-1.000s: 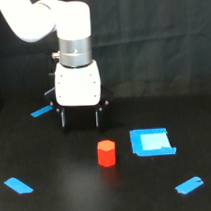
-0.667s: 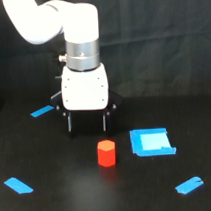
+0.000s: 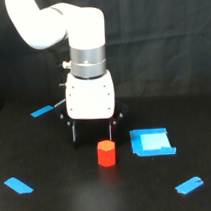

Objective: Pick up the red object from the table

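The red object is a small red-orange hexagonal block standing upright on the black table, near the middle of the exterior view. My gripper hangs from the white body just behind and slightly to the exterior view's left of it. Its two dark fingers point down, spread apart and empty. The block sits in front of the finger on the exterior view's right, not between the fingers.
A blue square patch lies on the exterior view's right of the block. Blue tape strips lie at the back left, front left and front right. A black curtain closes the back.
The arm has moved toward the camera and to the exterior view's right, bringing the gripper close behind the red block. The block has not moved.
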Robot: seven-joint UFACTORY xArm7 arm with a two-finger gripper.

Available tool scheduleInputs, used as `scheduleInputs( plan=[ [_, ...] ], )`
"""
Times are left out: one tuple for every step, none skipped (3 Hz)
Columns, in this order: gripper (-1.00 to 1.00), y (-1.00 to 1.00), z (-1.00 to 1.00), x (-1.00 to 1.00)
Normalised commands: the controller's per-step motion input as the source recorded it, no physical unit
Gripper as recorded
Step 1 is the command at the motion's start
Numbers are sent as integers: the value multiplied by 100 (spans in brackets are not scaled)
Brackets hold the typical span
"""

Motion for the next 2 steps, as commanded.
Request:
scheduleInputs(
  plan=[
    [98,-77,5,19],
    [74,-53,-19,2]
  ],
)
